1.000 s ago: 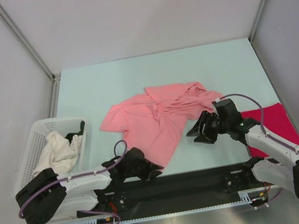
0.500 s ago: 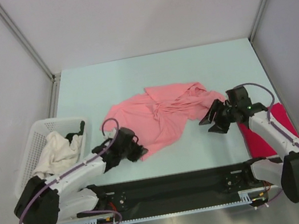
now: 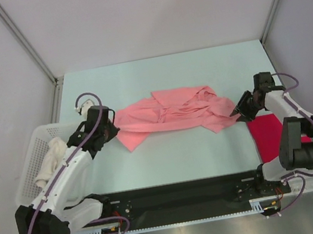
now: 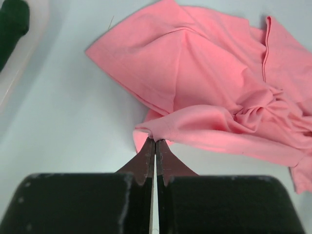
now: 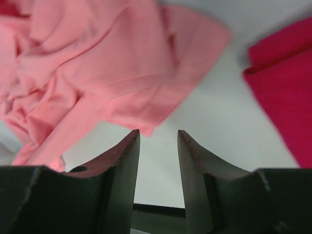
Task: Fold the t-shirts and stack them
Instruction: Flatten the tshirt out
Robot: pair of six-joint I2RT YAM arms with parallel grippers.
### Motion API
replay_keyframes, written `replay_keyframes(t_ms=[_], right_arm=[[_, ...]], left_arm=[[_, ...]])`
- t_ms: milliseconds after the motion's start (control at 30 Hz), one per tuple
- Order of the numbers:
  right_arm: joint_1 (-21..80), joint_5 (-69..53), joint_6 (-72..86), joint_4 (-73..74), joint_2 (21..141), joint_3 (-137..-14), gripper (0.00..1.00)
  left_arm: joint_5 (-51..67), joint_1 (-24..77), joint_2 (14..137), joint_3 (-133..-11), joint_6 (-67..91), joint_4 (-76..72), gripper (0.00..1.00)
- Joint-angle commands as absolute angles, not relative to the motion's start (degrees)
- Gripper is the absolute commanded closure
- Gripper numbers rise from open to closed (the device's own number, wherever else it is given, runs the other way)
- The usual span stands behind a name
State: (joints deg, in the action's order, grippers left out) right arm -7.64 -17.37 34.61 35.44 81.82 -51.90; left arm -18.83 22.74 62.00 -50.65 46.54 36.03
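The salmon-pink t-shirt (image 3: 171,114) lies bunched in a wide band across the middle of the table. My left gripper (image 3: 110,130) is at its left end, shut on a pinched fold of the pink cloth (image 4: 204,122); the fingertips (image 4: 156,140) meet with cloth between them. At the shirt's right corner my right gripper (image 3: 238,110) stands open, and that corner of the pink shirt (image 5: 112,73) ends just beyond its left fingertip, with bare table between the fingers (image 5: 158,132). The magenta-red t-shirt (image 3: 268,133) lies flat at the right (image 5: 285,83), partly under the right arm.
A white lattice basket (image 3: 32,152) stands at the table's left edge, holding a white cloth (image 3: 52,161) and a dark item (image 4: 12,22). Grey walls enclose the table on three sides. The black base rail (image 3: 182,196) runs along the near edge.
My left gripper shut on the pink shirt's near hem and carried it left and away, stretching the shirt into a band. My right gripper swung out to the shirt's right corner, jaws narrowing.
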Motion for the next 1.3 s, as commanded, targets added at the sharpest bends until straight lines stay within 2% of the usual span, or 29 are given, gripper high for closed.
replay_keyframes(t_ms=[0,167,200,433,800,1267], right_arm=[[-9.75,-10.40,29.89,37.79,84.19,-54.75,0.58],[-10.10,-5.11,25.94,38.58,89.20,-57.92,0.59],[-10.28,-4.31,25.49,38.58,89.82,-57.92,0.64],[-10.90,-1.06,21.62,35.07,92.81,-58.97,0.78],[-11.16,-1.58,21.09,33.40,98.35,-61.17,0.67],[-11.08,-6.59,20.39,31.12,100.81,-60.12,0.67]], left_arm=[[-15.85,22.76,63.80,-53.79,36.92,35.07,1.00],[-5.81,22.85,68.45,-55.54,33.31,29.37,1.00],[-4.58,23.03,69.34,-55.89,33.22,29.01,1.00],[-0.53,23.03,72.16,-57.30,31.12,28.12,1.00],[2.55,23.03,73.04,-56.78,31.90,26.81,1.00],[3.25,22.85,72.51,-55.37,32.78,26.02,1.00]])
